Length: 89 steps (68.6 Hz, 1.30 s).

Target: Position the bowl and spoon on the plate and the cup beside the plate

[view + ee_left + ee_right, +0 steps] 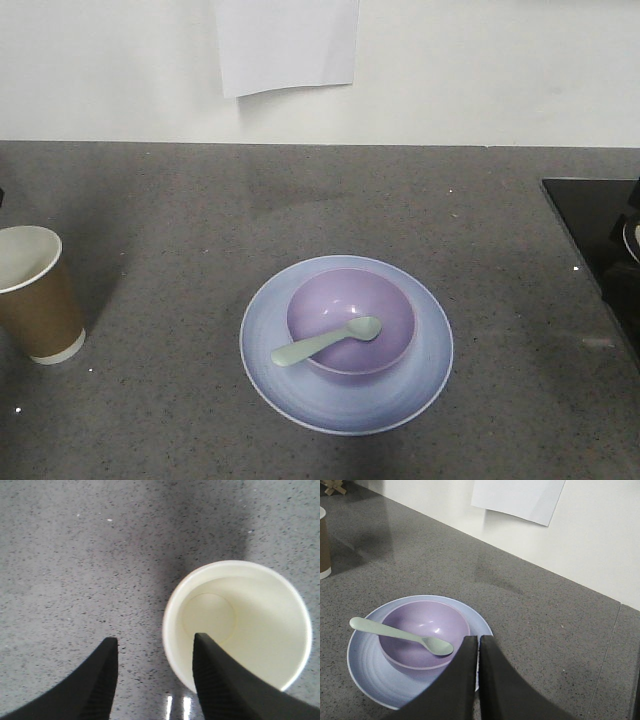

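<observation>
Black tapered fingers (100, 680) on left gripper (155, 680), fine ribbed texture on inner faces. Right gripper (479, 680): same matte black, smooth wedges.

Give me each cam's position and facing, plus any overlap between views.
Exterior front: above the counter, facing the wall; plate, bowl, spoon, cup; right gripper at the right edge.
Left wrist: straight down over the cup; left gripper open, one finger over the rim.
Right wrist: low, angled towards the wall across plate, bowl, spoon; right gripper shut, empty.
Shared: exterior and right wrist show the same plate set.
</observation>
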### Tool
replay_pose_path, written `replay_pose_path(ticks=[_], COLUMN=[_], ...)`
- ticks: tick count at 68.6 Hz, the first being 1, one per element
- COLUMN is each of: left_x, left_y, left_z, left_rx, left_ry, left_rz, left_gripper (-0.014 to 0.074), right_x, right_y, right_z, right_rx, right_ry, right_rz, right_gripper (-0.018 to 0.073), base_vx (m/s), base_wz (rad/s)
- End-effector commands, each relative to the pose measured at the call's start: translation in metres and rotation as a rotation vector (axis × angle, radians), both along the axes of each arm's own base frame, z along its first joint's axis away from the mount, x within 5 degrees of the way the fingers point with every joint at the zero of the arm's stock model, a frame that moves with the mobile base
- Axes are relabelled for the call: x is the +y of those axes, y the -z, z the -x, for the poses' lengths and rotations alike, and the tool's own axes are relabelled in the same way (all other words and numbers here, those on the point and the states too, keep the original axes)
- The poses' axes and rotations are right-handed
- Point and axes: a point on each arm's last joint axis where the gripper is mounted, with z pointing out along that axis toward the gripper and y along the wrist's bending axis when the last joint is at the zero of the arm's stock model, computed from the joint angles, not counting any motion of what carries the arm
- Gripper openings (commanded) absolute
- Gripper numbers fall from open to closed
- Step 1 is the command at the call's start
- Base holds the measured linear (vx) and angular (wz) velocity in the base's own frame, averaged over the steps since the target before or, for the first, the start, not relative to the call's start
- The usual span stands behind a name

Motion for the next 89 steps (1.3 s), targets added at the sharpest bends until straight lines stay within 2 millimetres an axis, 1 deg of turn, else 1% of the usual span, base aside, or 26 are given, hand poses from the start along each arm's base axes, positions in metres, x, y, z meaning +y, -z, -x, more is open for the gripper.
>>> replay_pose_path(ticks=[1, 32, 55, 64, 73, 89], left_x=[-0.004, 0.000, -0.001, -0.001, -0.004, -0.005], left_y=[-0.012, 0.010, 0.023, 0.030, 0.034, 0.034], left_z=[0.004, -0.015, -0.026, -0.030, -0.033, -0.033], left_rx=[-0.052, 0.028, 0.072, 0.096, 0.112, 0.111], left_ry=[0.026, 0.023, 0.025, 0.024, 0.036, 0.054], left_rz=[0.038, -0.011, 0.002, 0.000, 0.032, 0.030], left_gripper=[0.0345, 0.0345, 0.0345, 0.0328, 0.0257, 0.0001], right_x=[-0.001, -0.001, -0.001, -0.001, -0.001, -0.001], right_y=[-0.012, -0.012, -0.012, -0.012, -0.012, -0.012], right_z=[-0.002, -0.001, -0.001, -0.001, -0.001, -0.001], right_rx=[-0.071, -0.067, -0.066, -0.066, -0.066, -0.066], right_ry=[0.021, 0.019, 0.019, 0.019, 0.019, 0.019], right_rz=[-0.039, -0.037, -0.037, -0.037, -0.037, -0.037], right_gripper=[-0.0001, -0.0001, -0.0001, -0.0001, -0.0001, -0.0001], base_vx=[0.00, 0.00, 0.00, 0.00, 0.00, 0.00], base_wz=[0.00, 0.00, 0.00, 0.00, 0.00, 0.00])
